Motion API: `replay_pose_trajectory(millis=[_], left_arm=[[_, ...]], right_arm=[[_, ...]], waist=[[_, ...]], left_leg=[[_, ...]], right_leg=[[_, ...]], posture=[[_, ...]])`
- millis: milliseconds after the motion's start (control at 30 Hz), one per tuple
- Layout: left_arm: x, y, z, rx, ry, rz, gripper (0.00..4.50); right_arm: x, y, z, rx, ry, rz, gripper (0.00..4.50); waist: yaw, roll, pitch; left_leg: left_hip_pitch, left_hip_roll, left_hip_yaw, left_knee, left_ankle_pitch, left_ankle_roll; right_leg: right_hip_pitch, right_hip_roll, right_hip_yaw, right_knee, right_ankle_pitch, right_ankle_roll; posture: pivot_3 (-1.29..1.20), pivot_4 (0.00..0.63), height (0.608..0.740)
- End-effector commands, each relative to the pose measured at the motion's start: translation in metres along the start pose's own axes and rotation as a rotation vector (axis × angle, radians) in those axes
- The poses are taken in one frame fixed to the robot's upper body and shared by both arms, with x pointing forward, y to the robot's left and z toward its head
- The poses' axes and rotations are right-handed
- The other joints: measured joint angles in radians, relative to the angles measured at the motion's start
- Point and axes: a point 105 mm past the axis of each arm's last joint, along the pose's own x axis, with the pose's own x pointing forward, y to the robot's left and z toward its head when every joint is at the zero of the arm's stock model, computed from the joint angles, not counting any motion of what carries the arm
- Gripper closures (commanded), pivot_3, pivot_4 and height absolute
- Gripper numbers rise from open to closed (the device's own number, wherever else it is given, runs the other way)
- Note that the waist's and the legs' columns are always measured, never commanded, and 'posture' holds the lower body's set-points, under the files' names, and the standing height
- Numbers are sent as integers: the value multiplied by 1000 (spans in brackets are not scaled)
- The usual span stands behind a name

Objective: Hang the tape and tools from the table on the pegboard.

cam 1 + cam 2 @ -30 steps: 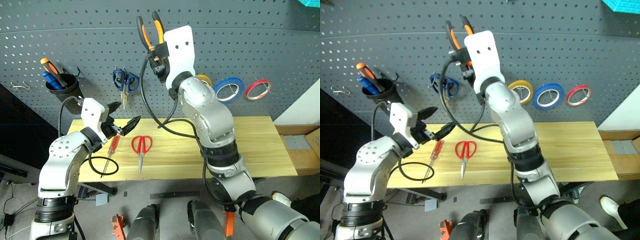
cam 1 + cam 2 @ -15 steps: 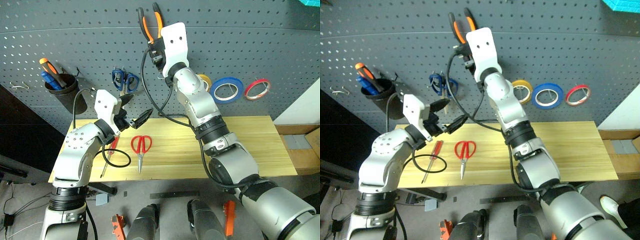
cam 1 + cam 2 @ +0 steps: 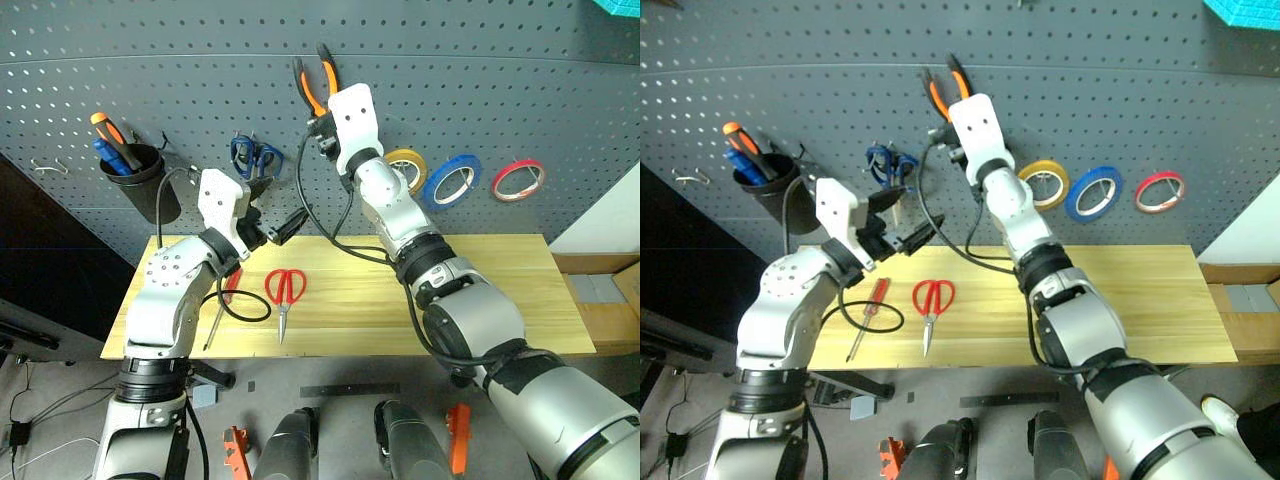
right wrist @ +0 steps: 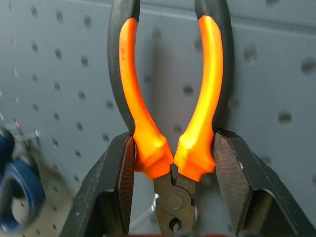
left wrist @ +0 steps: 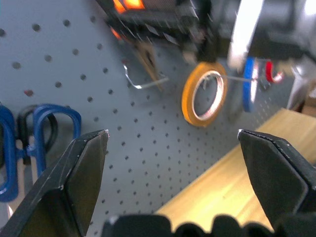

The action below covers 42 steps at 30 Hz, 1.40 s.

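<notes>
My right gripper [image 3: 322,120] is shut on the orange-and-black pliers [image 3: 313,78], low on their handles [image 4: 143,118], holding them upright close against the pegboard [image 3: 520,80]. A metal hook [image 5: 143,83] sticks out just below them. My left gripper [image 3: 275,218] hangs open and empty above the table [image 3: 500,290], in front of the board. The red scissors [image 3: 283,290] and the red screwdriver [image 3: 222,300] lie on the table's left part. The blue tape [image 3: 453,180] hangs on the pegboard.
Yellow tape [image 3: 405,165] and red tape [image 3: 517,178] hang on either side of the blue one. Blue-handled scissors [image 3: 252,158] hang left of the pliers. A black cup [image 3: 140,175] at far left holds an orange-and-black screwdriver. A black cable loops over the red screwdriver.
My right arm has stretched out, bringing the pliers a little lower and closer to the pegboard. The left gripper has risen and moved right towards the board, still open.
</notes>
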Motion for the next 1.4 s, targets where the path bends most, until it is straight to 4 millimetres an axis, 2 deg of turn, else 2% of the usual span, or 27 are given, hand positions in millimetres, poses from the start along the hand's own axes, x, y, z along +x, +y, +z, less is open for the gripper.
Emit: replay_pose_trajectory(millis=[33, 233, 500, 633, 767, 867, 967, 1100, 1167, 1267, 1400], left_arm=[[1, 12, 22, 9, -88, 58, 0], [0, 17, 24, -5, -98, 81, 0], [-1, 15, 19, -3, -84, 84, 0], [-4, 13, 12, -15, -52, 87, 0], [-9, 9, -3, -47, 12, 92, 0], [-18, 4, -25, -52, 119, 109, 0], [-31, -3, -51, -81, 245, 134, 0], [-54, -4, -103, -165, 513, 287, 0], [-59, -5, -115, -218, 573, 323, 0], [-64, -16, -140, -282, 703, 328, 0], [-66, -25, -161, -363, 795, 363, 0]], right_arm=[[0, -7, 6, -5, -28, -29, 2680], [-4, 0, -10, 22, 33, -5, 2689], [-11, -1, -26, 43, 104, -2, 59], [-21, -3, -33, 24, 141, 30, 23], [-42, 1, -47, -9, 237, 119, 23], [-72, 6, -59, 18, 344, 207, 23], [-104, 14, -60, 97, 418, 320, 23], [-170, 55, -57, 221, 569, 687, 23], [-188, 64, -55, 247, 613, 769, 23], [-198, 75, -53, 230, 635, 820, 23], [-194, 82, -48, 224, 624, 827, 23]], waist=[[0, 0, 0], [-1, 0, 0], [-1, 0, 0], [0, 0, 0], [-2, 0, 0], [-3, 0, 0], [-2, 0, 0], [-4, 0, 0], [-5, -1, 0], [-7, -1, 0], [-6, -2, -2]], left_leg=[[0, 1, 0, 0, 0, 0], [0, 2, 0, 0, 0, 0], [0, 3, 0, 0, 0, -1], [1, 4, 1, 0, 1, -1], [1, 5, 2, 0, 0, -1], [0, 6, 1, -1, 0, -1], [0, 6, 1, -1, 0, -2], [1, 7, 1, -1, 0, -2], [1, 8, 1, 0, 0, -1], [3, 9, 1, 1, 0, -2], [7, 10, 2, 1, 0, -2]], right_leg=[[0, 1, 0, 0, 0, 0], [0, 1, 0, 0, 0, -1], [0, 3, 0, 0, 1, -2], [1, 3, -1, 0, 2, -3], [1, 3, 0, -1, 2, -3], [0, 3, 0, -1, 2, -3], [0, 4, 0, -1, 2, -3], [1, 4, 0, -2, 1, -2], [1, 4, -1, -3, -2, 2], [3, 5, -2, -2, -1, 2], [7, 5, -2, -2, -1, 2]], posture=[[12, 185, 740], [12, 185, 740], [2, 180, 740], [-6, 177, 740], [-14, 180, 740], [-17, 185, 740], [-21, 186, 740], [-33, 189, 740], [-37, 188, 740], [-49, 189, 740], [-58, 191, 740]])
